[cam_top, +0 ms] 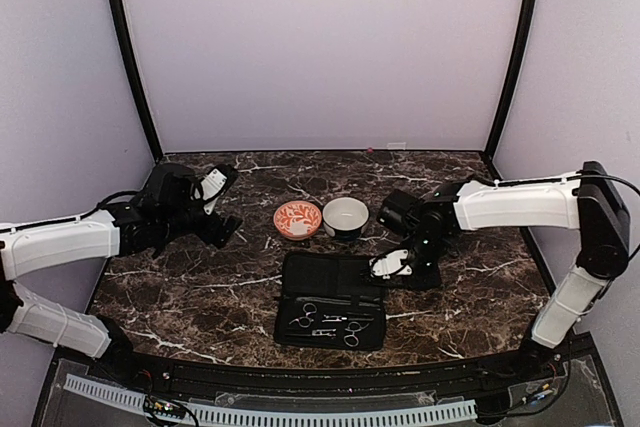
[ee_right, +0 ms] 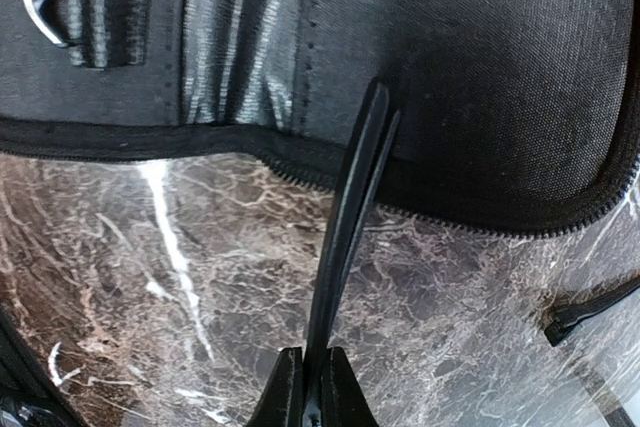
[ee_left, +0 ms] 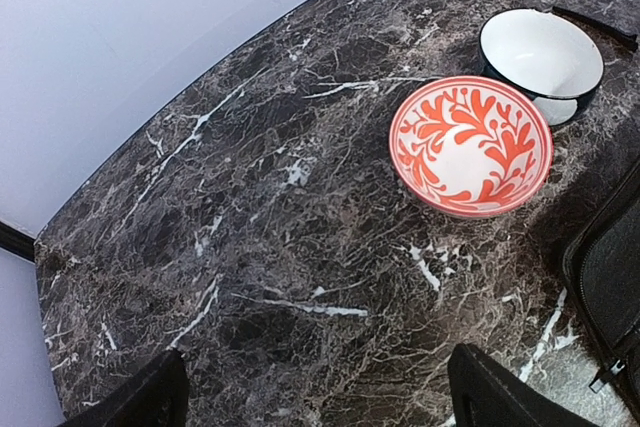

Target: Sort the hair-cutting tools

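My right gripper [ee_right: 310, 384] is clamped tight on one end of a slim dark stick [ee_right: 345, 237]. The stick juts straight out from the fingers, with its far end over the zipped edge of the open black case [cam_top: 322, 272]. I cannot tell whether that end touches the fabric. I judge that gripping it by the very end keeps the fingers clear of the case. The stick looks meant for one of the two bowls just behind the case, the orange bowl [cam_top: 297, 219] or the white bowl [cam_top: 346, 215]. Which one, I cannot say.

The silvery scissors [cam_top: 305, 318] lie in the near half of the case, ring handles showing. I judge them yet to be sorted. Both bowls look empty.

The right arm reaches in from the right side of the table [cam_top: 190, 287]. Its forearm is roughly level and its wrist is bent down at the case's right edge, so its camera looks along the stick.

The left arm is folded at the left side, with its wrist raised over the back-left marble and pointing towards the bowls. The left gripper [ee_left: 320, 397] has its fingers wide apart with nothing between them, well apart from the case. I read that as waiting out of the right arm's way.
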You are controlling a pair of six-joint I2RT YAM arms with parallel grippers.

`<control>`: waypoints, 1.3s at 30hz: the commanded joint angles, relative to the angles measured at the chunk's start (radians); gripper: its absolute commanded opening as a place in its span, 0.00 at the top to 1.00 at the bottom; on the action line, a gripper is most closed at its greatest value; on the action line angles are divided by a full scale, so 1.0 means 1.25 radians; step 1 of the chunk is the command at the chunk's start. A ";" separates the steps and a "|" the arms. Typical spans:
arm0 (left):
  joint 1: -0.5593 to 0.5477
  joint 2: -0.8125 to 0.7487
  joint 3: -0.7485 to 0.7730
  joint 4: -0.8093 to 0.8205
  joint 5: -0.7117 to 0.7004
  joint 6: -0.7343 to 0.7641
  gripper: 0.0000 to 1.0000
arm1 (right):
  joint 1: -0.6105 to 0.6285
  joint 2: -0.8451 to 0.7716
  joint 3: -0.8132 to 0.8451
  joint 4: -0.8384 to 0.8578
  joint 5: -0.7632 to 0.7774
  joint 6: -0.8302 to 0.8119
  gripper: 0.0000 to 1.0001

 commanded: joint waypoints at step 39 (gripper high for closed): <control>-0.039 0.298 0.100 -0.100 0.424 -0.531 0.48 | 0.060 0.253 0.279 0.014 0.090 0.017 0.97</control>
